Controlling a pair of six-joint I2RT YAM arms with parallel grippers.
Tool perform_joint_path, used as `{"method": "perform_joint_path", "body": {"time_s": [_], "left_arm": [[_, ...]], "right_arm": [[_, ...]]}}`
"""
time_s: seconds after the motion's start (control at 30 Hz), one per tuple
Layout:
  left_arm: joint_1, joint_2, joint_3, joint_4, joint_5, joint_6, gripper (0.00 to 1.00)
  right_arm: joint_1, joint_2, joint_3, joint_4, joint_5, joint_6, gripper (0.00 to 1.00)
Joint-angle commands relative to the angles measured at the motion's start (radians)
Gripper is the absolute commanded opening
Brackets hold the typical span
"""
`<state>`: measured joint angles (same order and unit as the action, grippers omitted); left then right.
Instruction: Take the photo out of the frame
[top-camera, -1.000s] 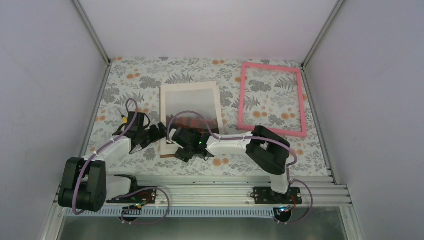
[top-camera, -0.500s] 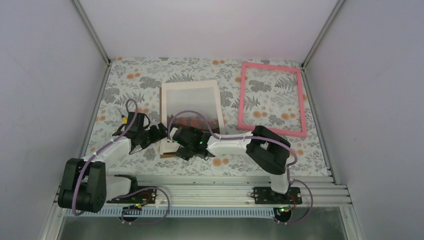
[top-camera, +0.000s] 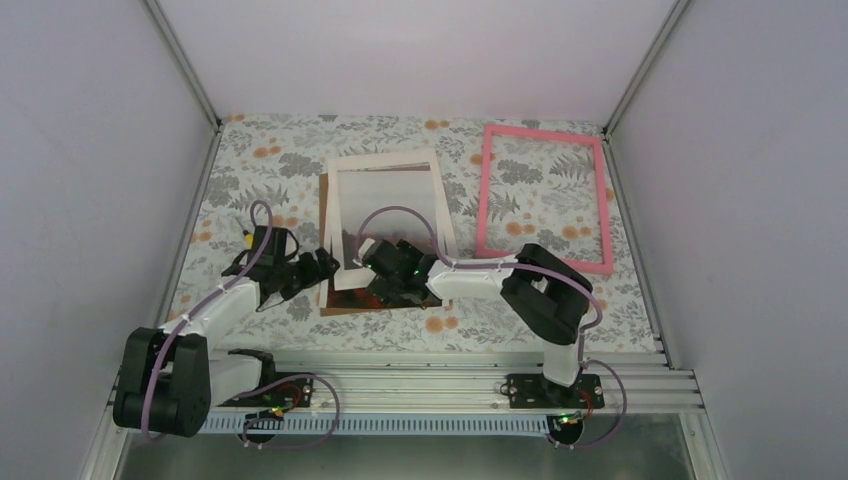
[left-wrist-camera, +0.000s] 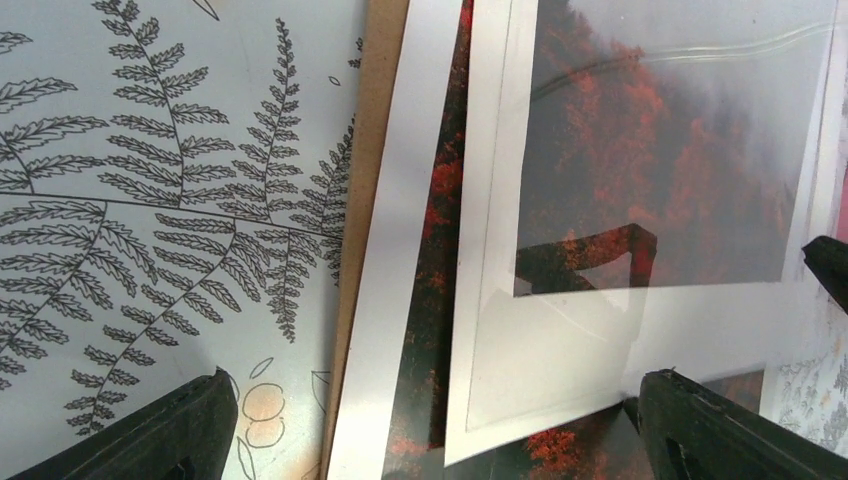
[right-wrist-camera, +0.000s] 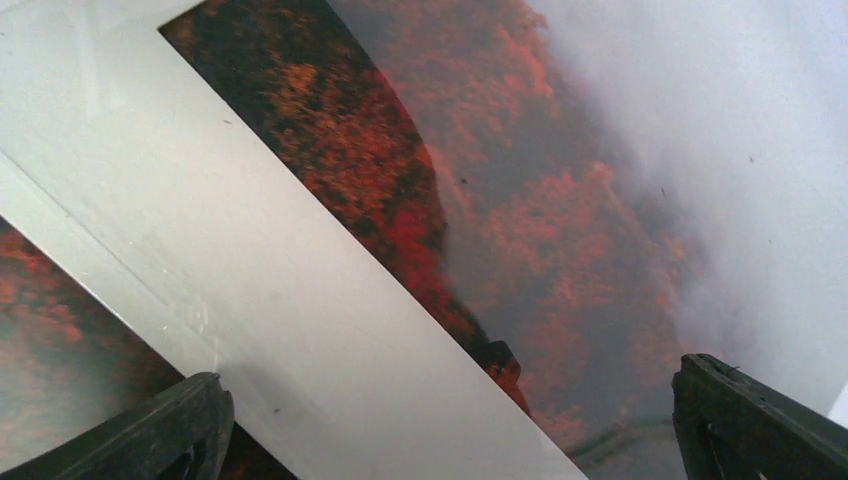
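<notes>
The photo (top-camera: 352, 298), red-orange trees under grey mist, lies on the brown backing board (top-camera: 325, 215) in mid-table. The cream mat (top-camera: 345, 225) lies askew over it, shifted away from me, so the photo's near strip and left edge are bare. In the left wrist view the photo (left-wrist-camera: 435, 300) shows beside the mat (left-wrist-camera: 492, 300) and the board edge (left-wrist-camera: 365, 200). My left gripper (top-camera: 318, 268) (left-wrist-camera: 440, 440) is open at the stack's near left edge. My right gripper (top-camera: 377, 265) (right-wrist-camera: 450, 430) is open, low over the mat (right-wrist-camera: 250, 300) and the photo (right-wrist-camera: 560, 230).
The empty pink frame (top-camera: 543, 198) lies flat at the far right on the fern-patterned cloth (top-camera: 250, 170). Grey walls stand on the left, right and far sides. A metal rail (top-camera: 400, 375) runs along the near edge.
The cream mat has slid away from me and turned, baring the photo's near strip. My right gripper has moved away from me with it. The left gripper has hardly moved.
</notes>
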<state>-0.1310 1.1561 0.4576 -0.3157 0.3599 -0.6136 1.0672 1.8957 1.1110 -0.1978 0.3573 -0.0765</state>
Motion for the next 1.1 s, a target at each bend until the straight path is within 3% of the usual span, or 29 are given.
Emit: {"method": "perform_joint_path", "body": {"time_s": [0.0,0.33,0.63,1.07], "left_arm": [[0.006,-0.033,-0.018,-0.025,0.038,-0.002,1.00],[0.002,-0.138,-0.080,-0.069,0.098,-0.053,0.92],[-0.001,-0.200,-0.124,-0.100,0.115,-0.085,0.71],[-0.021,-0.210,-0.142,-0.094,0.152,-0.109,0.58]], "right_arm": [[-0.035,-0.015,-0.044,-0.029,0.050,0.025,1.00],[-0.041,-0.077,-0.077,0.019,-0.003,0.063,1.00],[-0.041,-0.134,-0.125,0.061,-0.028,0.079,1.00],[-0.041,-0.140,-0.148,0.086,-0.019,0.092,1.00]]}}
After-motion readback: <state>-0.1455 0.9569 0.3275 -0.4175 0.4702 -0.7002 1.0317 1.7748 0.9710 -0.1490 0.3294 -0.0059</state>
